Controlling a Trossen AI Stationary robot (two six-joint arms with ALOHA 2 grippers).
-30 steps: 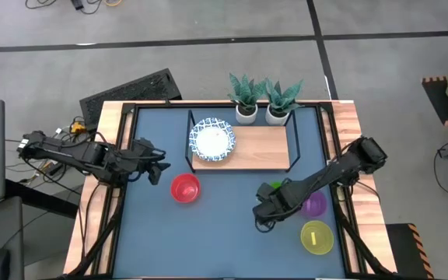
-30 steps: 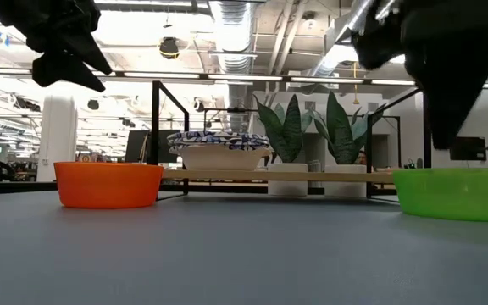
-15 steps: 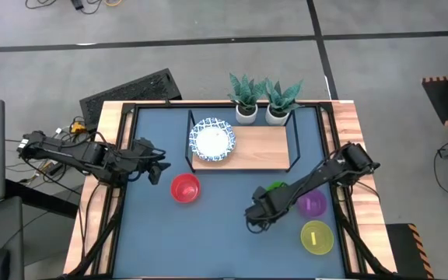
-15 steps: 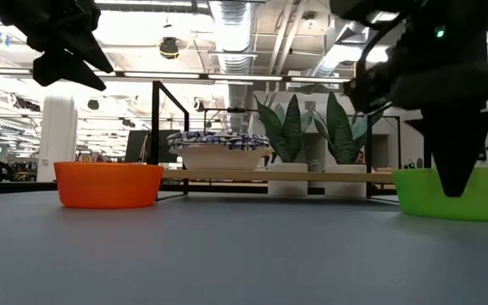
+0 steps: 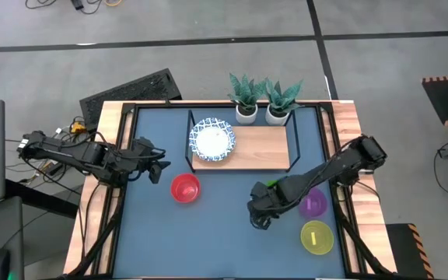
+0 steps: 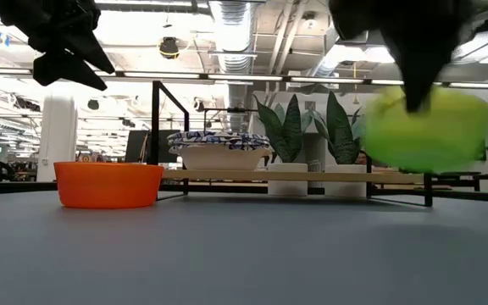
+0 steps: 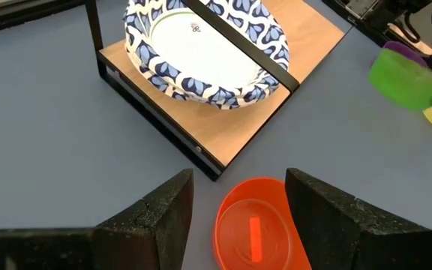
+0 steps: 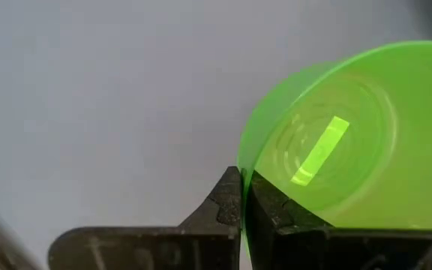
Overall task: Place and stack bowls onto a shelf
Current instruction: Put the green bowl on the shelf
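My right gripper (image 8: 242, 196) is shut on the green bowl (image 6: 426, 127), which hangs tilted above the table's right half; from above, only a sliver of the green bowl (image 5: 264, 187) shows beside the arm. The shelf (image 5: 263, 148) stands at the far middle, and a white bowl with a blue rim (image 5: 212, 140) sits on its left end. A red bowl (image 5: 184, 188) rests on the table in front of the shelf. My left gripper (image 7: 238, 202) waits open above the table's left side, just short of the red bowl (image 7: 257, 232). My right gripper pinches the green bowl's rim (image 8: 240, 161) between its two fingers, one finger inside the bowl and one outside. The fingers come from above, pointing down. The bowl hangs tilted below them, lifted clear of the table.
A purple bowl (image 5: 313, 204) and a yellow bowl (image 5: 316, 237) sit on the table at the near right, close to my right arm. Two small potted plants (image 5: 263, 101) stand behind the shelf. The shelf's right half (image 5: 274, 144) is bare wood.
My right gripper dipped onto the green bowl, took hold of its rim and rose. The bowl, which stood flat on the table, now hangs tilted and clear of it.
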